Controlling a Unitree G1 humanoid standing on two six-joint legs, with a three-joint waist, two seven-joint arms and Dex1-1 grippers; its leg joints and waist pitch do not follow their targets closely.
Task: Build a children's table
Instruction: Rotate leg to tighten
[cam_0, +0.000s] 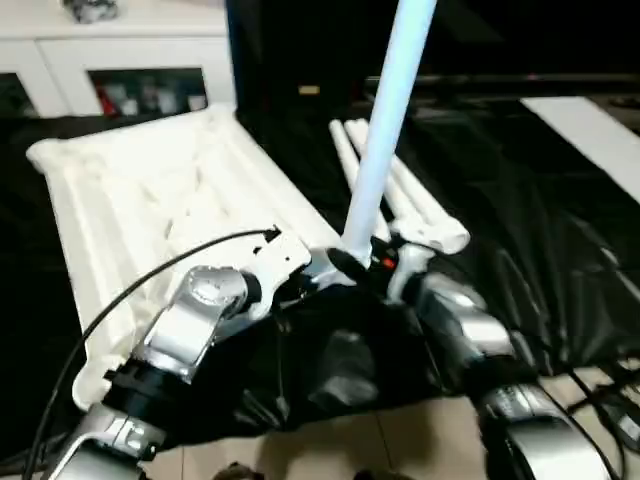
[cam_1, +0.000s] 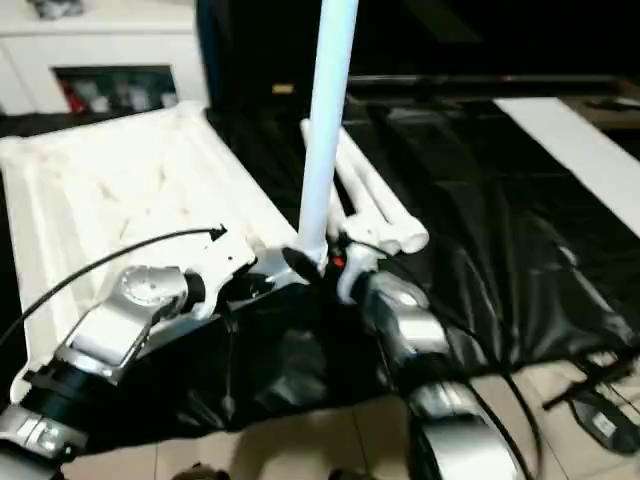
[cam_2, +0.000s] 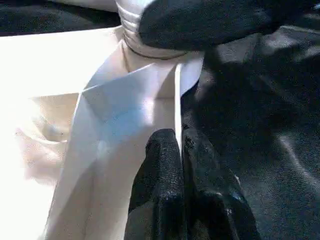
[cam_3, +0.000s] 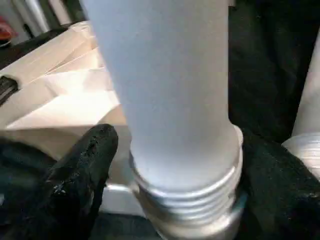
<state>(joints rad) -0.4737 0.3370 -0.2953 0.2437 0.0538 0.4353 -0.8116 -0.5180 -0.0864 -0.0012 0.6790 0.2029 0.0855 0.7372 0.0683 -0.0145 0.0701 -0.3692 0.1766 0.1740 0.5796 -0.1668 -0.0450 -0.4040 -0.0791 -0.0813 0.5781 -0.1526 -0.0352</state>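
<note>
Your right gripper (cam_3: 175, 165) stands spread around the upright leg (cam_0: 385, 130) at the upturned tabletop's (cam_0: 130, 190) near corner socket; your left gripper (cam_2: 181, 165) is pressed together on the tabletop's rim. Unsupported and barely threaded, that leg could tip or cross-thread.

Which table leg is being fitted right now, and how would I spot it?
Find the white tabletop lying upside down on the black-covered work table. At its near corner one white leg stands upright between the right gripper's fingers. The other legs lie flat beside it.
</note>
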